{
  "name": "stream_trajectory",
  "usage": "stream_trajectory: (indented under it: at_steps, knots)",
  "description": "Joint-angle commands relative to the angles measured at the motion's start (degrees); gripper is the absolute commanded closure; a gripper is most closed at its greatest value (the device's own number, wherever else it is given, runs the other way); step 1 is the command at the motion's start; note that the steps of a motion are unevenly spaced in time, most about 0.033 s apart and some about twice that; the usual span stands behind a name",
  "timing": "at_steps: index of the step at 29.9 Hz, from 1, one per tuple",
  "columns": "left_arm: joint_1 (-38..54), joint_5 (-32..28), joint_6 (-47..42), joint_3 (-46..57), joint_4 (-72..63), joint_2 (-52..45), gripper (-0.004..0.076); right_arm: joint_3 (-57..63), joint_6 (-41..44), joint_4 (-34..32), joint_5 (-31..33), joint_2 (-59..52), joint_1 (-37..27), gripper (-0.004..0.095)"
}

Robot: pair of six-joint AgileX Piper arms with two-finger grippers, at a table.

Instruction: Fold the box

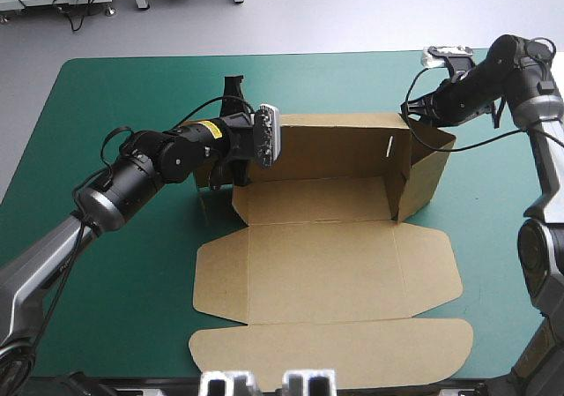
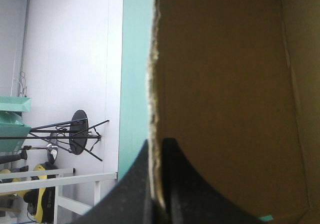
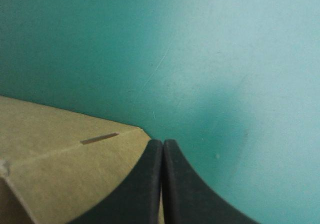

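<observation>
Pinching the box (image 1: 317, 272), left pincer (image 2: 159, 143); touching it, right pincer (image 3: 162, 142), tips partly hidden overhead.

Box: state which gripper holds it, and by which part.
Only the left gripper holds the box. The left gripper pinches the left end of the raised back wall; the right gripper just touches the upper corner of the raised right-end flap.

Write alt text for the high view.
A brown box sits half folded on the teal-green table, rear and right walls raised, lid flat. The left gripper pinches the box's left end; the right gripper meets its far right corner.
</observation>
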Motion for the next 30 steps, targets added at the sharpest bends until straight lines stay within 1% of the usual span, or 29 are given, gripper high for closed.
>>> stream_trajectory:
  at_steps: [1,6,12,16,19,21,25,27,30]
  knots:
    - [-0.15,-4.49,-0.46,-1.65,-1.04,-2.26,0.0733,0.9,-1.29,1.99,0.57,-6.12,0.12,0.0928]
    - [-0.15,-3.79,-0.59,-1.62,-1.04,-1.34,0.0733,3.59,-3.62,2.94,0.57,-9.19,0.12,0.0928]
    - [-0.15,-3.9,-5.96,-1.51,-0.44,-0.25,0.0733,5.17,-3.98,3.46,0.57,-9.08,0.12,0.0928]
    - [-0.15,-3.53,-6.07,-1.38,-0.44,0.55,0.0733,6.97,-4.07,3.51,0.57,-9.08,0.12,0.0928]
    - [-0.15,-2.74,-5.86,-1.38,-0.33,0.62,0.0733,9.36,-4.07,5.5,0.57,-9.08,0.12,0.0928]
    - [-0.15,-1.73,-5.07,-1.38,-0.33,0.62,0.0733,10.8,-5.54,6.53,0.57,-9.08,0.12,0.0928]
    - [-0.15,2.85,-2.32,-1.38,-0.33,0.62,0.0733,12.72,-8.32,7.39,0.57,-10.27,0.12,0.0928]
    - [-0.15,3.92,-2.21,-1.38,-0.33,0.62,0.0734,13.86,-9.36,8.09,-1.2,-11.68,0.12,0.0928]
    - [-0.15,3.22,-3.22,-1.38,-1.3,0.62,0.0733,16.06,-10.82,9.09,-5.51,-14.09,0.12,0.0928]
